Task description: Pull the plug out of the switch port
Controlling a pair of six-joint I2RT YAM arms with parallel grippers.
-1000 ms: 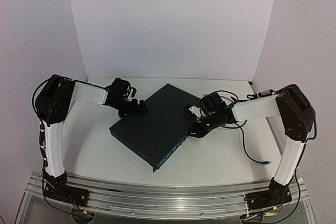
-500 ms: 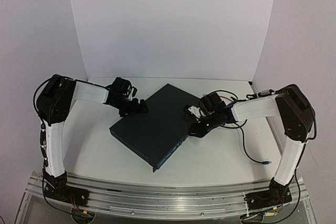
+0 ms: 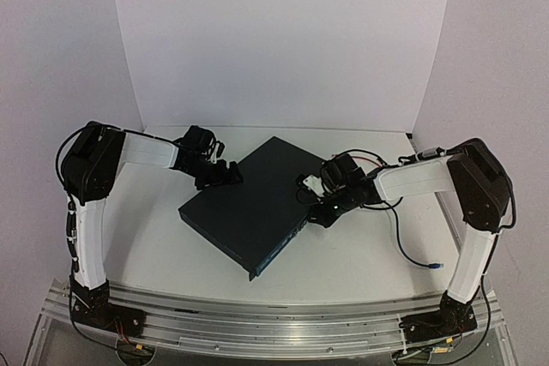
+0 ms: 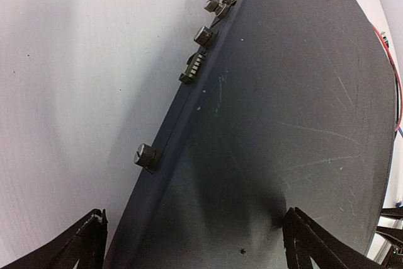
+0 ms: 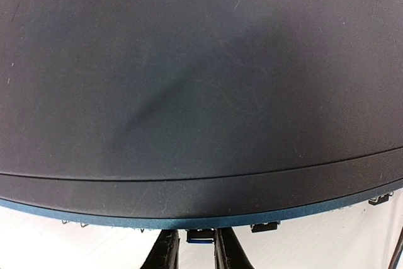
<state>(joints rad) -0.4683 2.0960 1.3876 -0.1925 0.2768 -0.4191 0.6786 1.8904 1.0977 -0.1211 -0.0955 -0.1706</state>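
On the white table (image 3: 360, 255), the dark switch (image 3: 253, 207) lies flat at an angle, the left gripper (image 4: 196, 213) is spread wide over its far edge, and the right gripper (image 5: 195, 233) flanks closely the small blue plug (image 5: 200, 236) sitting in a socket, though I cannot tell if it pinches.

White table (image 3: 360, 255), white backdrop panels (image 3: 283, 40) behind, aluminium rail (image 3: 274, 327) along near edge.

White table (image 3: 154, 237) under even light; plain white backdrop panels (image 3: 283, 40) behind and beside
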